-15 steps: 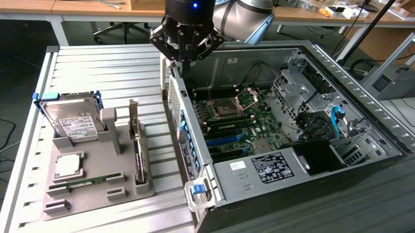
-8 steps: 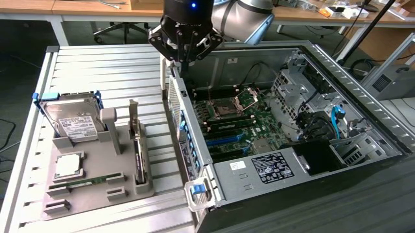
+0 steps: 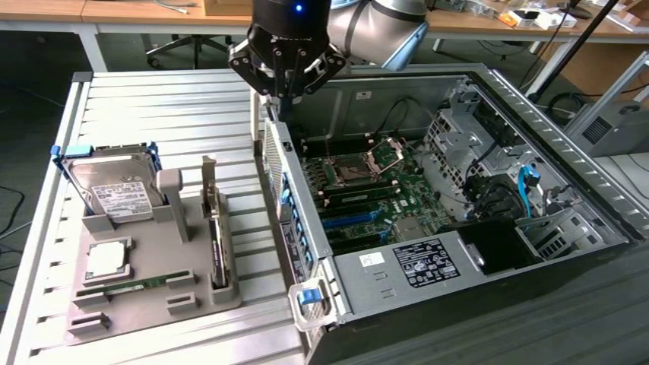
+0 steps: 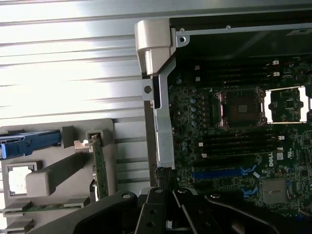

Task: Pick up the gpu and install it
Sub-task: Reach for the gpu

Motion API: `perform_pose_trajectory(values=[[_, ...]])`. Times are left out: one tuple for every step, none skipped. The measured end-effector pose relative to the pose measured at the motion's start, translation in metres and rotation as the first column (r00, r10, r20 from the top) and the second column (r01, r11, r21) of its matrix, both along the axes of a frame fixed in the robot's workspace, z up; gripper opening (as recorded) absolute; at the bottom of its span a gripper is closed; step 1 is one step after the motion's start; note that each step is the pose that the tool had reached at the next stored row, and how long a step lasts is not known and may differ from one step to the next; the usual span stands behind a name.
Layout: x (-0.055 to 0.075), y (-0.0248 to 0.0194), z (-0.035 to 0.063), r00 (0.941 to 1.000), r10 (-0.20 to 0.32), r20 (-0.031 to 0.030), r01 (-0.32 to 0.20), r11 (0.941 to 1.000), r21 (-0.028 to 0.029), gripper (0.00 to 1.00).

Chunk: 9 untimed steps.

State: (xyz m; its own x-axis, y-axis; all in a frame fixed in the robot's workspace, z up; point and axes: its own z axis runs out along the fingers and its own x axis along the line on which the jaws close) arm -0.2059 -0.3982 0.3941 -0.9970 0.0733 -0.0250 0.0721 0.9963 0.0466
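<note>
The gpu stands on edge in a slot of the grey holder at the exterior view's left, its silvery bracket at the far end. In the wrist view the gpu shows as a thin card in the same holder. My gripper hangs shut and holds nothing. It sits above the upper edge of the open computer case, off to the right of the gpu and higher. Its dark fingers are pressed together over the case edge, beside the motherboard.
The holder also carries a silver hard drive with a blue clip, a processor and a green memory stick. Blue slots lie on the board. Cables and drive cages fill the case's right side. The slatted table extends behind.
</note>
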Motion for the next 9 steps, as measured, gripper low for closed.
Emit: perform_pose_trajectory(values=[[-0.0005,0.0000,0.0000,1.0000,0.000,0.0000,0.000,1.0000,-0.0001,0.11],[-0.0016,0.0000,0.0000,1.0000,0.000,0.0000,0.000,1.0000,-0.0002,0.11],[-0.0022,0.0000,0.0000,1.0000,0.000,0.0000,0.000,1.0000,-0.0003,0.11],[-0.0026,0.0000,0.0000,1.0000,0.000,0.0000,0.000,1.0000,-0.0003,0.11],[-0.0035,0.0000,0.0000,1.0000,0.000,0.0000,0.000,1.0000,-0.0003,0.11],[-0.0044,0.0000,0.0000,1.0000,0.000,0.0000,0.000,1.0000,-0.0004,0.11],[-0.0051,0.0000,0.0000,1.0000,0.000,0.0000,0.000,1.0000,-0.0005,0.11],[-0.0055,0.0000,0.0000,1.0000,0.000,0.0000,0.000,1.0000,-0.0005,0.11],[-0.0064,0.0000,0.0000,1.0000,0.000,0.0000,0.000,1.0000,-0.0006,0.11]])
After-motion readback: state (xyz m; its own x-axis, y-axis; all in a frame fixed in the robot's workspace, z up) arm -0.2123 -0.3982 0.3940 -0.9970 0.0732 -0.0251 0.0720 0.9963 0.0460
